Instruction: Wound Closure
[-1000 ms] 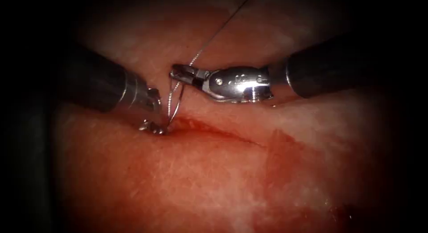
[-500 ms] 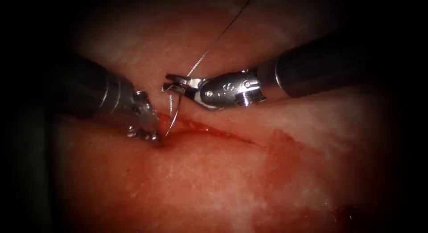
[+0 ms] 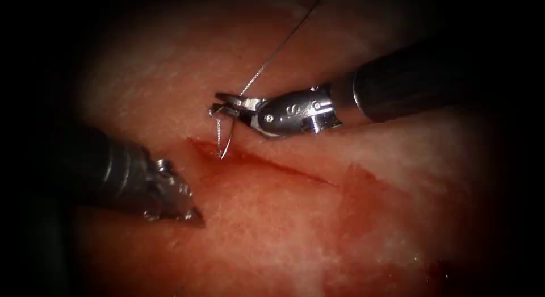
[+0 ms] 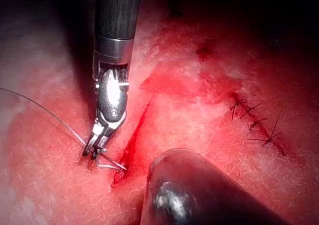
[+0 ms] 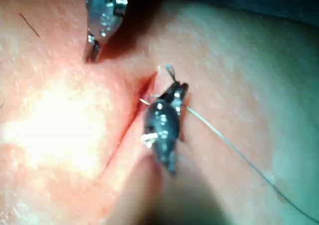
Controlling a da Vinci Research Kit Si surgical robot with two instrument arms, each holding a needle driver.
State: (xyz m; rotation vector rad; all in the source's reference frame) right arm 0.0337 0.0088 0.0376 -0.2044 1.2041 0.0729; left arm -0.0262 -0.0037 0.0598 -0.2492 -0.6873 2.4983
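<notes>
right pincer (image 3: 218,108) grips needle (image 3: 226,139) | left-wrist view: sutures (image 4: 254,123)

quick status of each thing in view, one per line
right tool: jaws shut on the needle near its thread end
left tool: holds nothing, apart from the needle, below the cut's left end
needle: hangs from the right tool, tip at the cut's left end; whether it is in the tissue cannot be told
thread: runs up and away from the needle's held end
cut: open, red fluid beside it
tissue: older stitches elsewhere
</notes>
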